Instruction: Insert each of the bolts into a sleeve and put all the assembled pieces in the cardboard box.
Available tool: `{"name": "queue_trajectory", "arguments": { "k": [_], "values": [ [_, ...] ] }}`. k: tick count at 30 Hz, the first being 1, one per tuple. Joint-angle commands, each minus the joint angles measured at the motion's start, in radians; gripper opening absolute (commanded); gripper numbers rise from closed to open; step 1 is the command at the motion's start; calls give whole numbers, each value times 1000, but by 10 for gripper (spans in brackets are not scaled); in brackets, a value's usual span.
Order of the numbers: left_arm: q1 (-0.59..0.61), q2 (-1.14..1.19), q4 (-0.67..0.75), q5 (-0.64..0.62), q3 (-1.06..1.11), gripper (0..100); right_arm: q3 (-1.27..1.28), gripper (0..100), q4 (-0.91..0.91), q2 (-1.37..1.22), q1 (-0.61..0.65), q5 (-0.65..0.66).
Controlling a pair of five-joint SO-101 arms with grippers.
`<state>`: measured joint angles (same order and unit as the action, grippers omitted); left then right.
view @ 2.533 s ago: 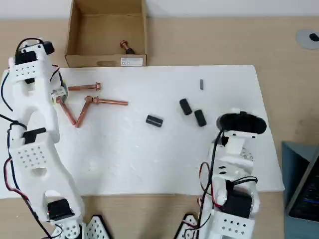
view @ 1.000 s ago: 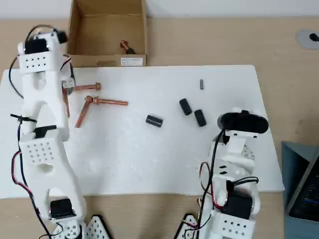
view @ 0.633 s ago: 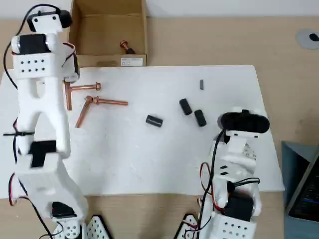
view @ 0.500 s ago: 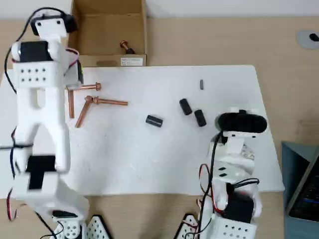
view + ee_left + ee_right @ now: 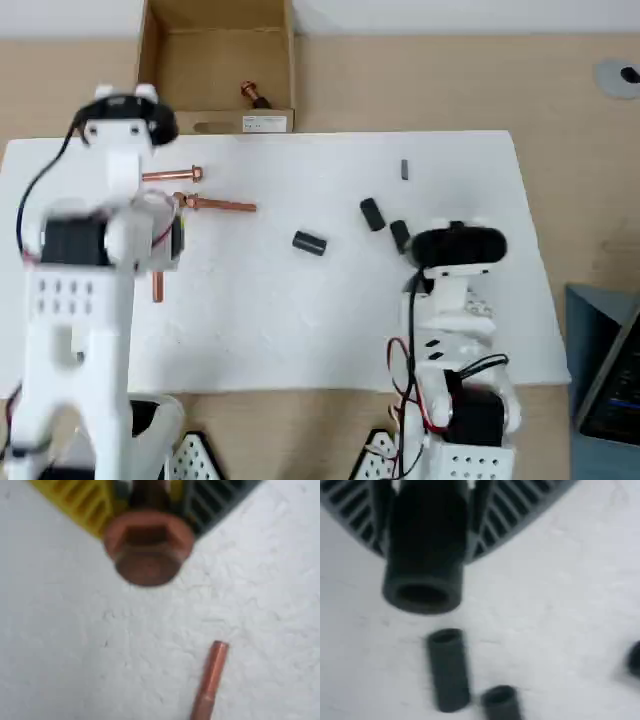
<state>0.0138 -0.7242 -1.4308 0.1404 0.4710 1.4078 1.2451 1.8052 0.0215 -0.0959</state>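
Note:
My left gripper (image 5: 148, 495) is shut on a copper bolt (image 5: 148, 547), held above the white foam with its hex head toward the camera. In the high view that arm covers the foam's left side, and a copper bolt shaft (image 5: 157, 285) pokes out beneath it. Two more bolts (image 5: 170, 175) (image 5: 215, 205) lie near the arm. My right gripper (image 5: 427, 510) is shut on a black sleeve (image 5: 425, 565), its bore open toward the camera. Loose sleeves (image 5: 449, 670) (image 5: 500, 700) lie on the foam below it. The cardboard box (image 5: 145, 70) holds one assembled piece (image 5: 253, 95).
On the foam's middle lie black sleeves (image 5: 309, 243) (image 5: 372, 214); a third (image 5: 398, 232) is partly under the right arm (image 5: 458, 245). A small dark pin (image 5: 404, 169) lies toward the back. A dark object (image 5: 605, 370) stands off the foam's right edge.
The left arm has lifted a bolt from the back-left of the foam and is still over the foam's left side. The right arm has shifted slightly left, still holding its sleeve.

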Motion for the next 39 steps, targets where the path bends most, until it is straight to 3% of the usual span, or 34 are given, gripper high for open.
{"name": "queue_trajectory", "arguments": {
  "k": [1,13,17,21,30,39],
  "values": [
    [-11,-229,153,2,216,2,-62,9,-3,114,87,6],
    [-12,-811,460,-9,684,2,-59,9,-38,117,366,8],
    [-15,-969,505,-120,755,2,-35,9,-120,117,456,8],
    [-101,-1095,500,-189,778,1,8,9,-198,119,544,8],
    [-245,-1101,632,-361,720,1,82,9,-330,119,728,8],
    [-334,-1101,721,-589,724,1,111,9,-425,119,766,8]
  ]
}}
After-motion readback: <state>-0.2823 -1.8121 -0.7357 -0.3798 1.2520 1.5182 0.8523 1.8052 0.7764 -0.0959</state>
